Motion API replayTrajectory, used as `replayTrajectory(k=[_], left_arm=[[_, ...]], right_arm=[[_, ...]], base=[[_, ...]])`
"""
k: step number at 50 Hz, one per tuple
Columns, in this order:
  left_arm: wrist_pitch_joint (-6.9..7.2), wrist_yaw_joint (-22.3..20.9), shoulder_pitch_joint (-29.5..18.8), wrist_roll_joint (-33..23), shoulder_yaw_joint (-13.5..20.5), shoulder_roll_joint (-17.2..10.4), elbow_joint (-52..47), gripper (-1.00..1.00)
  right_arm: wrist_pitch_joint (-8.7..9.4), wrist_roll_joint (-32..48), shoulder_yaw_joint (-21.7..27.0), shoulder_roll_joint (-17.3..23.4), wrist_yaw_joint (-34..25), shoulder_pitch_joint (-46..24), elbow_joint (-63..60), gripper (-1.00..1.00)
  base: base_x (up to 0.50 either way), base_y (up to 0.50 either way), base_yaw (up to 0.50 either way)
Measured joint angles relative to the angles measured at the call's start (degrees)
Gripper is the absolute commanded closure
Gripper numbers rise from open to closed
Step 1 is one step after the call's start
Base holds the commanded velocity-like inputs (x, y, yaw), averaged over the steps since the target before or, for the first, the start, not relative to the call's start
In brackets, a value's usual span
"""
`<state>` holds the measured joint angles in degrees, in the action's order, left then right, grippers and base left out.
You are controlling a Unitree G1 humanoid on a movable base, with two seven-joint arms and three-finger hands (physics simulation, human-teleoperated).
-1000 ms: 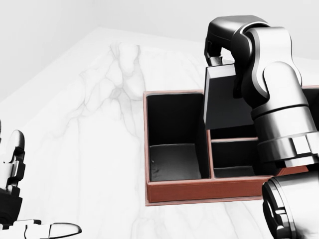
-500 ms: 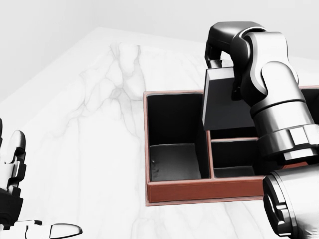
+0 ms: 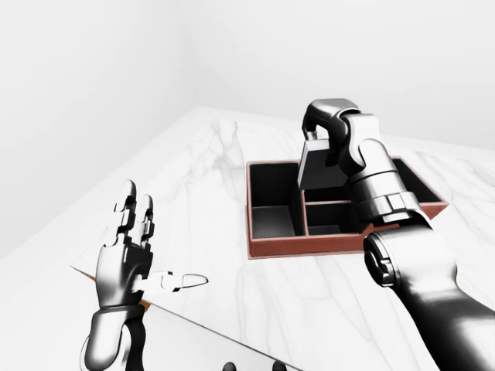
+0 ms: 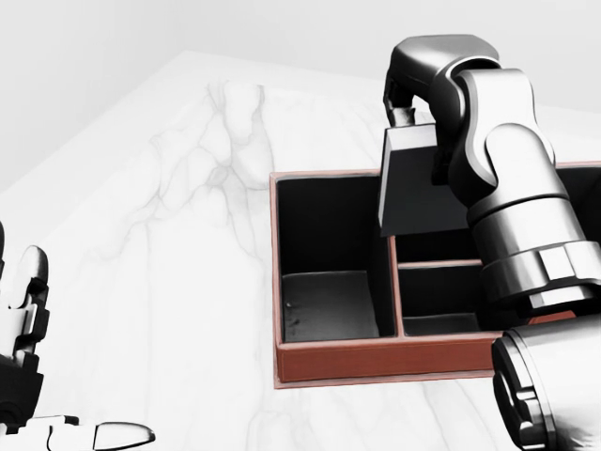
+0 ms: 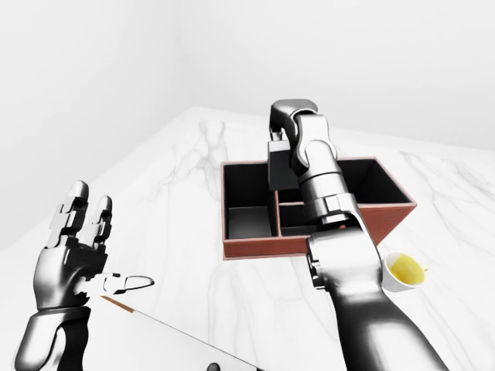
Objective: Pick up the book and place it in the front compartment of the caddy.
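Note:
The dark grey book [image 4: 421,183] hangs upright and slightly tilted in my right hand [image 4: 409,111], whose fingers close on its top edge. It hovers over the red-brown caddy [image 4: 376,363], above the divider between the large left compartment [image 4: 329,305] and the smaller middle ones. Its lower edge is above the caddy's rim. My right forearm hides the caddy's right part in the head view. My left hand [image 3: 131,247] is open and empty at the lower left, well away from the caddy.
The caddy stands on a white marble table [image 3: 209,178]. A white cup [image 5: 404,270] with yellow contents stands right of the caddy in the right-eye view. A thin straight edge [image 3: 186,325] crosses the bottom of the left-eye view.
My right hand has shifted the book slightly left and up over the caddy. The left hand has barely moved.

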<state>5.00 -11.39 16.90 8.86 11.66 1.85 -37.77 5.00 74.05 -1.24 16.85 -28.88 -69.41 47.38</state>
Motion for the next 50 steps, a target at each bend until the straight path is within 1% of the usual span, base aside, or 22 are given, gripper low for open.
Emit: replayTrajectory(k=[16, 28, 37, 50], left_arm=[[0.0, 0.02, -0.09, -0.13, -0.06, 0.01, 0.28, -1.0], [0.0, 0.02, 0.0, -0.11, -0.08, -0.01, 0.12, -1.0], [0.0, -0.07, 0.2, -0.11, -0.11, 0.06, -0.13, -1.0], [0.0, -0.19, 0.39, -0.16, -0.12, 0.13, -0.17, -1.0]], right_arm=[[0.0, 4.41, -0.21, 0.79, 2.52, 0.27, -0.61, 1.0], [0.0, 7.64, 0.0, 0.29, 4.62, 0.4, -0.32, 1.0], [0.0, 7.27, 0.21, -0.42, 8.98, 0.0, 3.0, 1.0], [0.0, 3.71, -0.26, -1.05, 15.71, -0.81, 9.4, 1.0]], base=[[0.0, 0.0, 0.0], [0.0, 0.0, 0.0], [0.0, 0.0, 0.0], [0.0, 0.0, 0.0]])
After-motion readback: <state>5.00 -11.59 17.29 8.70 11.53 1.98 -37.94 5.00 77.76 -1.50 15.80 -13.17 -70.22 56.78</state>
